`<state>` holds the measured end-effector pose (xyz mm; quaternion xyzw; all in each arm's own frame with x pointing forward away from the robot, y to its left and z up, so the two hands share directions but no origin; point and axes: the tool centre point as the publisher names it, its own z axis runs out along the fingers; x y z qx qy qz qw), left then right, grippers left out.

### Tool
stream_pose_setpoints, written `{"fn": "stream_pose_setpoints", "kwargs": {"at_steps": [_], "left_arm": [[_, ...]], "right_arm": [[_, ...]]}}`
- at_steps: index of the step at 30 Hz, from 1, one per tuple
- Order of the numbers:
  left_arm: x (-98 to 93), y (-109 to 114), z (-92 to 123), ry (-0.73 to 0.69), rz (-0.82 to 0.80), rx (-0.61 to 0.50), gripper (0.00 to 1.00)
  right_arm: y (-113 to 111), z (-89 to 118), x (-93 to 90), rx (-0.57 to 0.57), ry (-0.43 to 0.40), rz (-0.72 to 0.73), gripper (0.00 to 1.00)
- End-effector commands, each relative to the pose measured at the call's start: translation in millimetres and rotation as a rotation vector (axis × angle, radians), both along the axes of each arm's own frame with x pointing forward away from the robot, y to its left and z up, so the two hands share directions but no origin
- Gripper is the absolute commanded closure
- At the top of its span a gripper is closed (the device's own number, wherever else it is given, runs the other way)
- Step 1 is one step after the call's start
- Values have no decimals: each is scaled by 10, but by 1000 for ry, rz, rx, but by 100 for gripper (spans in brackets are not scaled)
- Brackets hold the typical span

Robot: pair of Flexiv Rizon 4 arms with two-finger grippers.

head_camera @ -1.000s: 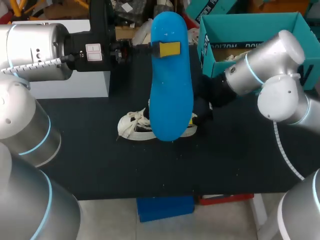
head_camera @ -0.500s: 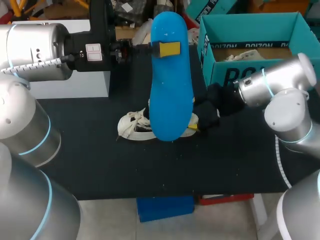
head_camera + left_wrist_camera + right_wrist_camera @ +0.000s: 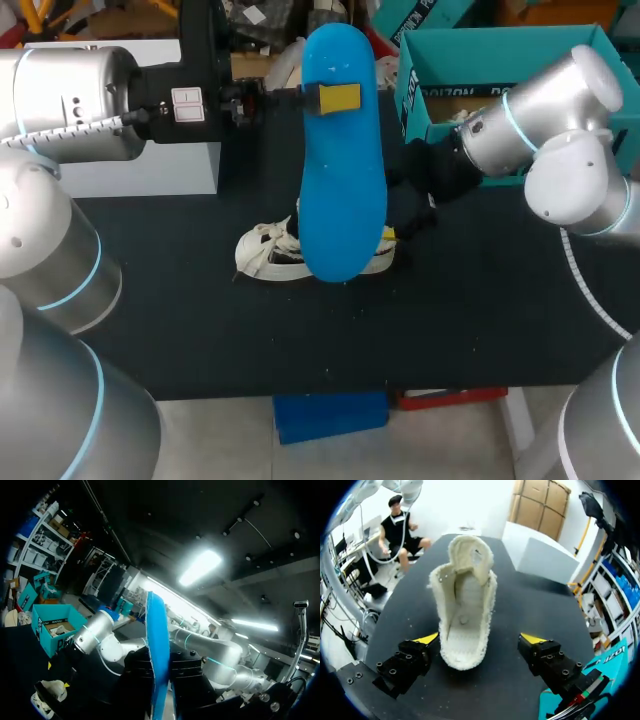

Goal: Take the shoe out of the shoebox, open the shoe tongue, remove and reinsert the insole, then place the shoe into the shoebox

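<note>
Left gripper (image 3: 338,97) is clamping the blue insole (image 3: 343,180) near one end and holding it up over the table (image 3: 200,320), likely so it's clear while the shoe gets steadied for reinsertion. White shoe (image 3: 462,615) is lying on the table under the insole, tongue folded up, cavity showing. Right gripper (image 3: 481,640) is sitting at the shoe's 3 o'clock in head view. Its fingers are spreading wide either side of the heel without touching, probably lining up to brace it. Teal shoebox (image 3: 500,55) is sitting at the shoe's 2 o'clock.
</note>
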<state>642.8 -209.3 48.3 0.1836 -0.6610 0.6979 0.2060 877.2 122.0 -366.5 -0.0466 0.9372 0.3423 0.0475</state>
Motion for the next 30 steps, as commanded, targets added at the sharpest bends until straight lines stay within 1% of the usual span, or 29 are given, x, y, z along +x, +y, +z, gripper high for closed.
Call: {"fn": "stream_pose_setpoints", "kwargs": {"at_steps": [1,4,8,12,16,19,25,30], "left_arm": [[-8,-4,0,2,2,4,100],[-8,-4,0,2,2,4,100],[-8,-4,0,2,2,4,100],[-8,-4,0,2,2,4,100],[-8,-4,0,2,2,4,100],[-8,-4,0,2,2,4,100],[-8,-4,0,2,2,4,100],[-8,-4,0,2,2,4,100]], "right_arm": [[101,128,118,-459,-9,12,0],[158,175,161,-608,-17,26,0],[233,236,195,-730,-31,20,0],[313,233,183,-809,-15,18,0],[381,205,151,-853,-2,9,0],[426,169,142,-858,-1,-10,0],[566,151,175,-887,2,-25,0],[631,95,220,-876,18,-44,0]]}}
